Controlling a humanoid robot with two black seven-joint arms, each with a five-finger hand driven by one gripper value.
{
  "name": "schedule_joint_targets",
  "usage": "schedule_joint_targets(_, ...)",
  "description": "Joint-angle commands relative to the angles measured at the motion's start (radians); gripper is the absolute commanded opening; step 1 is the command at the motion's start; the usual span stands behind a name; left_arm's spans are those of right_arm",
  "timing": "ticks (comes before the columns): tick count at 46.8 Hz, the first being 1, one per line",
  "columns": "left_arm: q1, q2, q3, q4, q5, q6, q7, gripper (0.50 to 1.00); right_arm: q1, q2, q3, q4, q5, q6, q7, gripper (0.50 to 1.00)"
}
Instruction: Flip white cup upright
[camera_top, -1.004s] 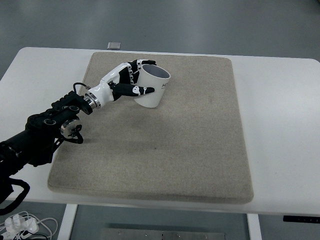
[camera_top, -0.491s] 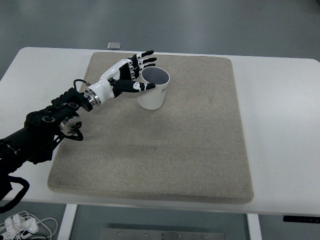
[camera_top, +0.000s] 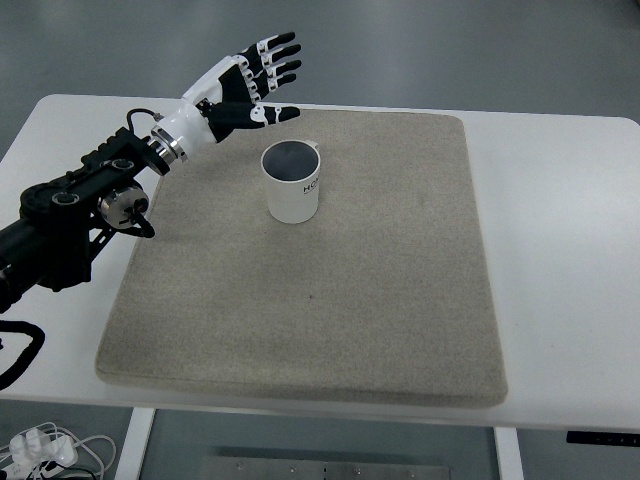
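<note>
The white cup (camera_top: 292, 182) stands upright on the beige mat (camera_top: 330, 300), its open mouth facing up and dark print showing on its side; it sits in the far left part of the mat, clear of every edge; up and to the left of it, apart from it, the left hand (camera_top: 245, 85) hangs above the mat's far edge with its fingers (camera_top: 280, 58) spread wide and the thumb stretched toward the right, holding nothing; its black arm (camera_top: 75, 215) comes in from the left edge across the white table (camera_top: 560, 250); some white cables (camera_top: 45, 448) lie on the floor at the near left corner.
</note>
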Motion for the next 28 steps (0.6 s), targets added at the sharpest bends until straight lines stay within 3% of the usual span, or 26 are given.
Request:
schedule_joint_targets(1,-0.049,0.015,-0.007,0.017,-0.011,0.006,0.000,0.994,0.000,0.000,0.000,0.000,0.000,0.000,0.000,0.952)
schedule_joint_targets(18,-0.112,-0.040,-0.001,0.223,-0.089,0.014,0.000,0.994,0.000,0.000,0.000,0.000,0.000,0.000,0.000,0.952)
schedule_joint_targets(28,-0.090,-0.045,-0.003,0.232,-0.224,0.004,0.000,0.994,0.000,0.000,0.000,0.000,0.000,0.000,0.000,0.952)
